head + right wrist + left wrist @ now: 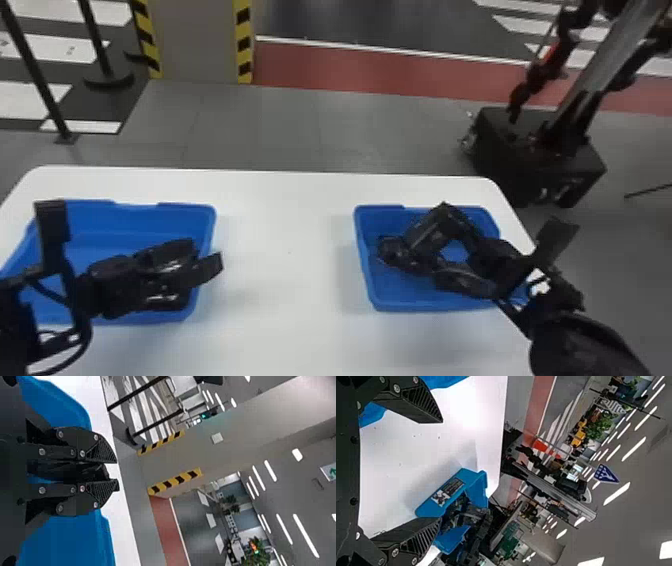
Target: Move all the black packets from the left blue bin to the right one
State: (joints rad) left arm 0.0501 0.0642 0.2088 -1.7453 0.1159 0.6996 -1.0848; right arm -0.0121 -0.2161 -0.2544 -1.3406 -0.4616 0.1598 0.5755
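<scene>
Nothing sits pinched between the nearly closed fingers of the right gripper (117,473), the right blue bin (415,304) beneath them; the left gripper (441,470) spreads wide, empty. Those fingers are already parting, well above the table.

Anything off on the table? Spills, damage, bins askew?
Nothing stands out. The left blue bin and the right blue bin both sit upright on the white table, with no visible crack or spill. Both bins' insides are partly hidden, so I can't vouch for every packet.
</scene>
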